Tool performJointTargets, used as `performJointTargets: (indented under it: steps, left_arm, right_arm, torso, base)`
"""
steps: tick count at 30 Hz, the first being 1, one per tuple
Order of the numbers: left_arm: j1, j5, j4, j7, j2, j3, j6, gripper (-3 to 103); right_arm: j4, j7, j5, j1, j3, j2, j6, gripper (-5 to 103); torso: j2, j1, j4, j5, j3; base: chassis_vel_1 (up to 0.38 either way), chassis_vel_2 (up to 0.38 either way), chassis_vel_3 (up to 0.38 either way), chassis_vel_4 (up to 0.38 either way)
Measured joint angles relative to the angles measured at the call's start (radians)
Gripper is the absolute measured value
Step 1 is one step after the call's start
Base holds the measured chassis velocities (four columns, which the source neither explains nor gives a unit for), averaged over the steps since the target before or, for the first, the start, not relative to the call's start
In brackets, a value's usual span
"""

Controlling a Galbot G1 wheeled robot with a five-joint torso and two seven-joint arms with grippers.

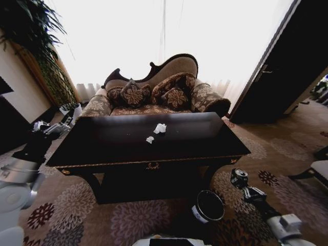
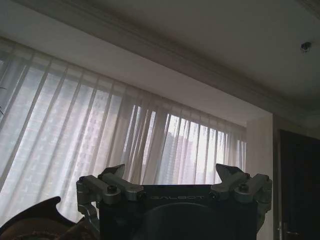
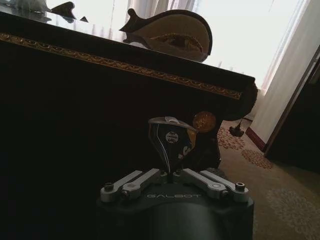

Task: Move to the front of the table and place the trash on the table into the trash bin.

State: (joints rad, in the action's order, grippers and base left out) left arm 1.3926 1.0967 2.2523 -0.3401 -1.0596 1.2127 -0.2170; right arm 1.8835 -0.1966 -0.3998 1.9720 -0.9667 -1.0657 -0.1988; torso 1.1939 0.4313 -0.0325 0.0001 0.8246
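Jaws of the right gripper [image 3: 173, 159] pinch a dark crushed drink can [image 3: 172, 140] beside the glossy black surface [image 1: 123, 141]; left gripper [image 2: 174, 181] jaws spread wide, empty.

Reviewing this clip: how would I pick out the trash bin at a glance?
Start at the glossy black table with gold trim, in front of the patterned sofa. On the carpet below its front edge, toward the robot's right, stands the trash bin, near the right gripper. It is a small round black bucket with a white label, far shorter than the table.
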Motion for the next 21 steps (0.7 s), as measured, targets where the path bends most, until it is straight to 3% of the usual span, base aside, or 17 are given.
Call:
performJointTargets:
  steps: [13, 21]
  left_arm:
    - [0.055, 0.003, 0.027, 0.001, 0.009, 0.056, -0.001, 100]
    - [0.11, 0.013, 0.055, 0.004, -0.018, 0.131, -0.008, 100]
  right_arm:
    - [-0.321, -0.016, 0.005, -0.178, 0.141, 0.022, 0.013, 0]
    - [-0.515, -0.021, 0.027, -0.347, 0.26, 0.004, 0.022, 0]
  torso:
    - [0.0, 0.0, 0.0001, 0.0, 0.0]
    - [0.0, 0.0, 0.0002, -0.0001, 0.0]
  base:
    - [0.0, 0.0, 0.0, 0.0]
    - [0.0, 0.0, 0.0, 0.0]
